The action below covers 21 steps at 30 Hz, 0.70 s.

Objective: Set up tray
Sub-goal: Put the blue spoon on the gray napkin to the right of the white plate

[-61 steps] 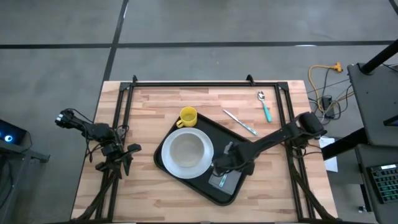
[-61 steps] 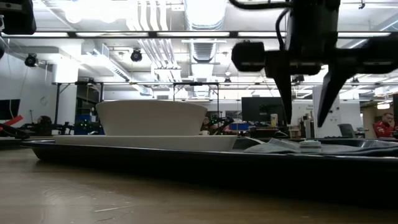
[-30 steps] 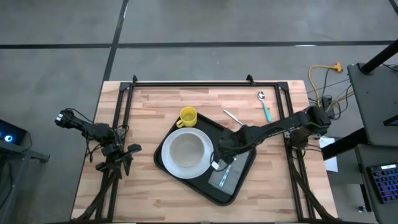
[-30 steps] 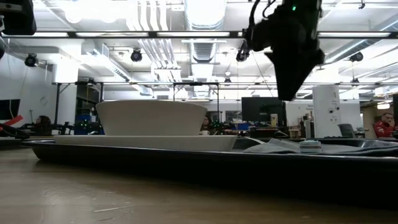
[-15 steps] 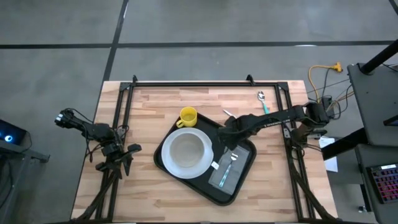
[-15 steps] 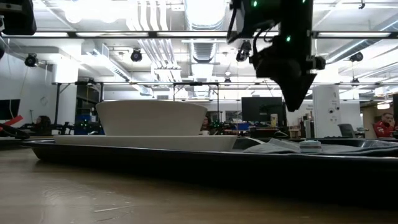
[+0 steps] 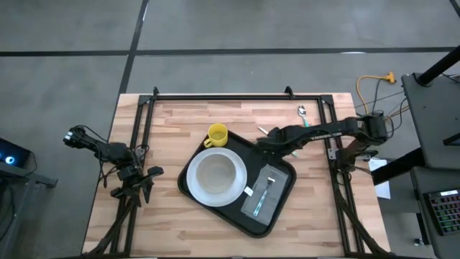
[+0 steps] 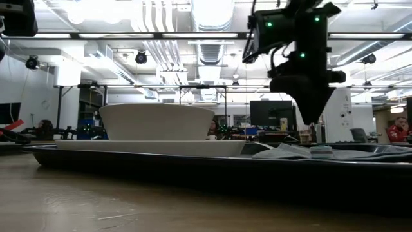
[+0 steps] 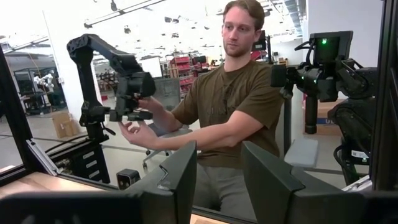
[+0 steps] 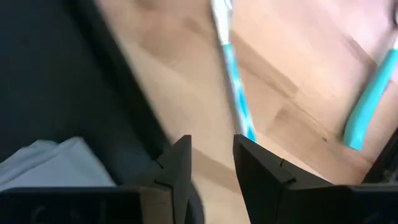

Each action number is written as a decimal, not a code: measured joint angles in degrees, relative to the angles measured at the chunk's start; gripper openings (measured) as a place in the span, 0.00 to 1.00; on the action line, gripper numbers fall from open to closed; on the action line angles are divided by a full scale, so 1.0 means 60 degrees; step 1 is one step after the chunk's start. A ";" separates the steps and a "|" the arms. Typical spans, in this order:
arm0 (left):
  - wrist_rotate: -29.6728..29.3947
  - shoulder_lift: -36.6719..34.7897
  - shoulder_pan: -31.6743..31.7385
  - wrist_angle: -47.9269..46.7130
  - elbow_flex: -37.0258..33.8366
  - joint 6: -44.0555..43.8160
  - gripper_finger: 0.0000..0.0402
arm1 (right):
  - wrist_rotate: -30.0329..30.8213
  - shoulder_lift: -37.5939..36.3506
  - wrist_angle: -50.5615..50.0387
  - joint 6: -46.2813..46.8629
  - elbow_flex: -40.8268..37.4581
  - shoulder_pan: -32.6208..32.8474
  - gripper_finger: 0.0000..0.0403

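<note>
Matte black, the tray (image 7: 237,188) is seen lying askew at the middle of the wooden table (image 7: 172,119), loaded with a white bowl on a plate (image 7: 213,177), a folded grey napkin (image 7: 262,198) and a teal-handled fork (image 7: 267,184). The right gripper (image 7: 263,143) is held above the tray's far right rim, its fingers (image 10: 264,169) slightly parted and empty, beside a teal-handled knife (image 10: 233,68). A yellow mug (image 7: 216,134) stands against the tray's far edge. The left gripper (image 7: 141,185) is parked, parted, at the table's left edge.
</note>
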 joint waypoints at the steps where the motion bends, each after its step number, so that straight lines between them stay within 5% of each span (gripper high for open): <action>1: -0.0003 0.0000 -0.0004 -0.0001 0.0000 -0.0001 0.28 | -0.0002 -0.0264 0.0141 0.0042 -0.0226 -0.0107 0.28; 12: -0.0001 -0.0004 -0.0001 -0.0001 0.0000 -0.0004 0.28 | -0.0868 -0.3475 0.1273 0.0530 -0.2672 -0.2064 0.34; 21: -0.0002 -0.0004 -0.0001 -0.0002 0.0000 -0.0003 0.28 | -0.1629 -0.3752 0.1390 -0.1030 -0.3029 -0.4669 0.36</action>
